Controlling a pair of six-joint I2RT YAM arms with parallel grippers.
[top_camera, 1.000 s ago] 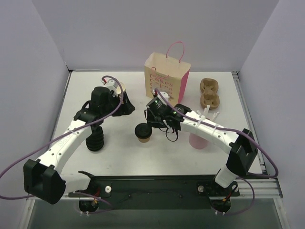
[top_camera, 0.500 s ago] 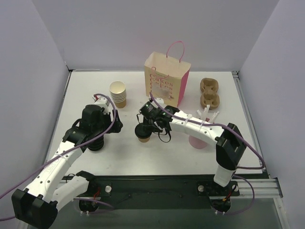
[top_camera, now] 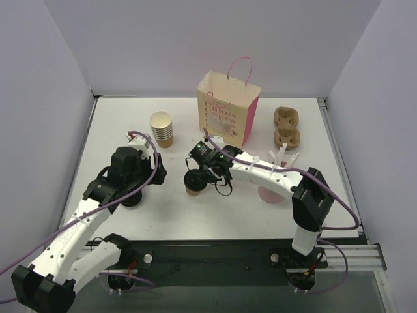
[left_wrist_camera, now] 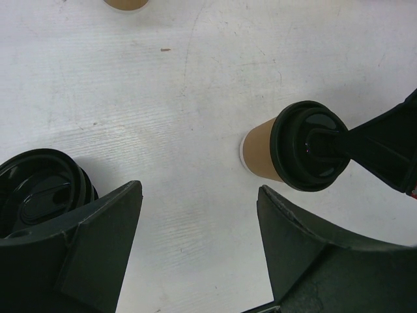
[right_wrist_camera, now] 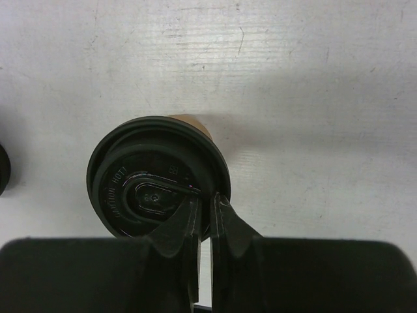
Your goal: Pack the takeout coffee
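Raised letters on the coffee lid (right_wrist_camera: 140,163) read "CAUTION HOT". The bag (top_camera: 228,111) at the far side carries pink print, too small to read.

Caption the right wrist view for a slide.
Right pincer closed on the lid rim of the takeout coffee, white table beneath.

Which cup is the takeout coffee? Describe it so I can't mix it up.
Start at the tan-and-pink paper bag at the back of the table. Just in front of it, toward the arms, stands the takeout coffee, with the right claw pinched on its lid rim. It is the only tan cup wearing a black lid; the stack of cups beside the bag has none.
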